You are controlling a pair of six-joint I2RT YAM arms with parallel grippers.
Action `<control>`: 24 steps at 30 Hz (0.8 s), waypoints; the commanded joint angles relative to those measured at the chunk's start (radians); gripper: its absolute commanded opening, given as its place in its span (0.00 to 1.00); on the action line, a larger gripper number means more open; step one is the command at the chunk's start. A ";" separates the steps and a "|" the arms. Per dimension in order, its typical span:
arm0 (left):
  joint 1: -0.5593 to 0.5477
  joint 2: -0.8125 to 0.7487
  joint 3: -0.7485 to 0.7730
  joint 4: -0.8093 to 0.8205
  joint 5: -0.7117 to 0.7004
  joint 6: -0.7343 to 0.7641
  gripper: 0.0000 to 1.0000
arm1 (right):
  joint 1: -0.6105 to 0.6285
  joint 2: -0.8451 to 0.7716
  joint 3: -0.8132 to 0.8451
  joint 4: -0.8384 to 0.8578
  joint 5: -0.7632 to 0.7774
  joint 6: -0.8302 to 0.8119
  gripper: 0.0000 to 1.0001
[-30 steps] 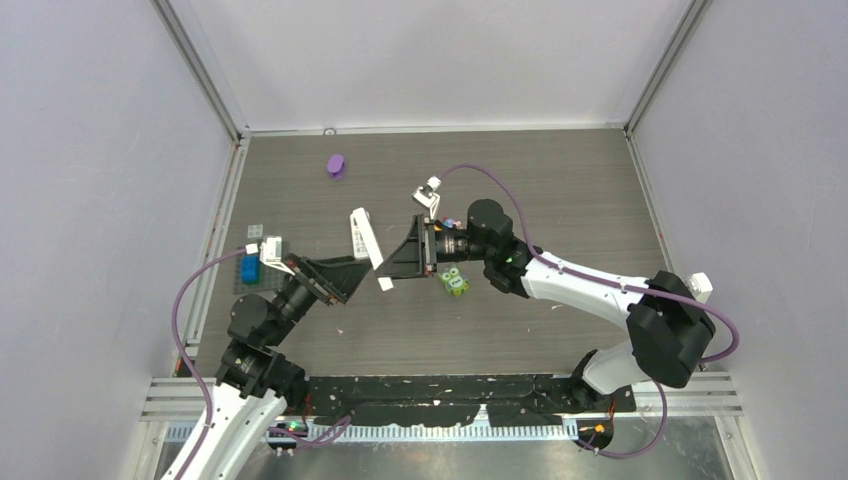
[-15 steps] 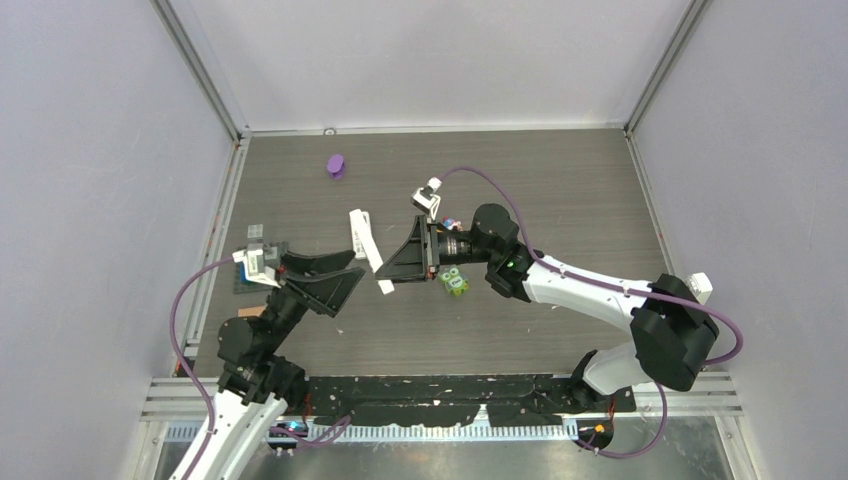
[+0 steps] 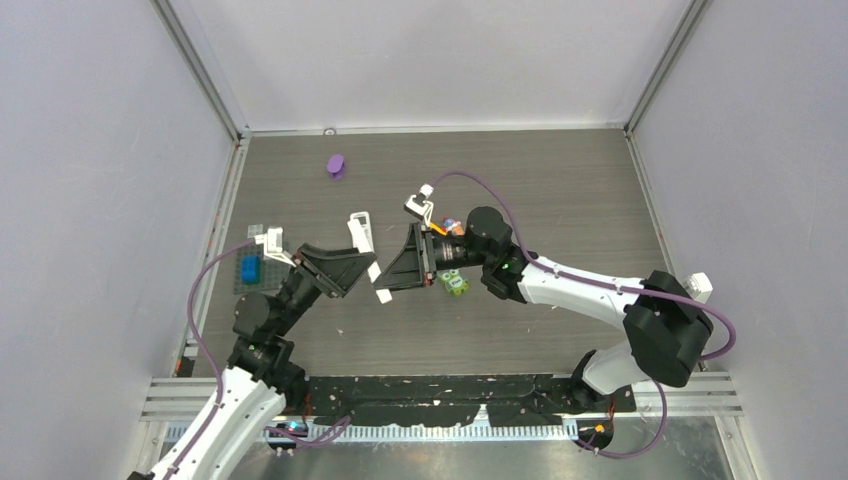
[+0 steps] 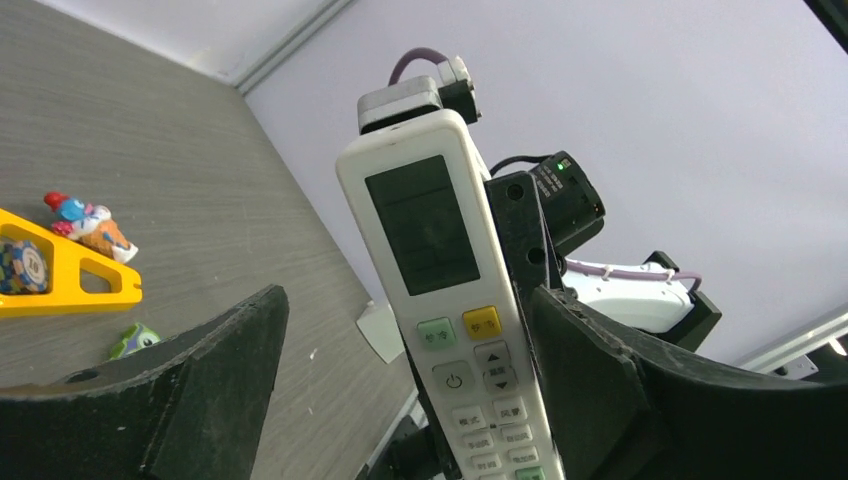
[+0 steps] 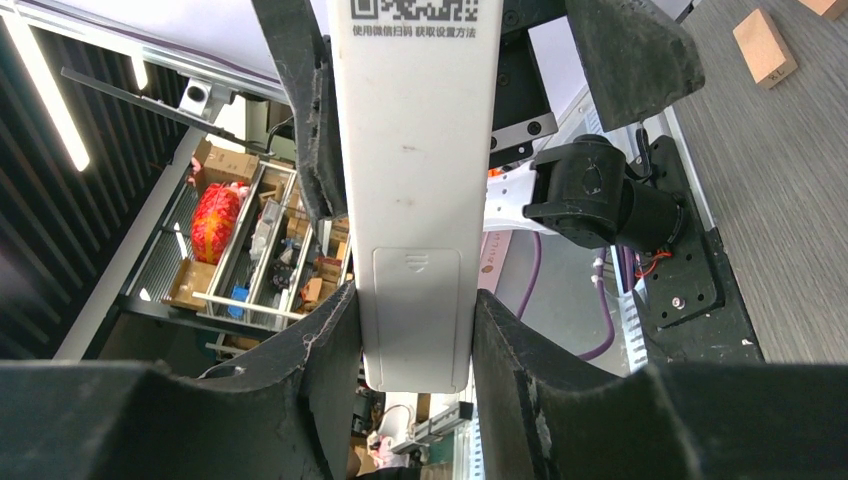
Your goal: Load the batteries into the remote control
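Observation:
The white remote control (image 3: 360, 230) is held off the table by my right gripper (image 3: 395, 262), which is shut on its lower end. In the right wrist view the remote (image 5: 412, 200) shows its back, with the battery cover in place between the fingers (image 5: 330, 350). My left gripper (image 3: 360, 270) is open, and its jaws straddle the remote from the other side. In the left wrist view the button face of the remote (image 4: 440, 270) stands close to the right finger (image 4: 620, 400), with a wide gap to the left one. I can make out no batteries in any view.
A green toy (image 3: 455, 283) lies under the right wrist. A yellow triangle piece (image 4: 60, 275) and a small figurine (image 4: 85, 222) sit behind it. A purple object (image 3: 336, 165) lies near the back, left of centre, and a blue block (image 3: 249, 270) at the left edge. A wooden block (image 5: 765, 45) lies nearby.
The left gripper drew back from the remote half a second ago and has come forward again, open around it. The right gripper kept its hold and tilted the remote slightly.

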 commanded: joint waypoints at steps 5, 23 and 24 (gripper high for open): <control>-0.001 0.082 0.043 0.142 0.065 -0.050 0.58 | 0.005 0.028 0.018 0.037 -0.010 -0.019 0.25; -0.001 0.262 0.362 -0.737 -0.507 0.418 0.00 | -0.097 -0.134 0.013 -0.575 0.385 -0.393 0.94; -0.001 0.319 0.396 -0.783 -0.560 0.425 0.00 | -0.099 -0.158 0.017 -0.649 0.412 -0.444 0.94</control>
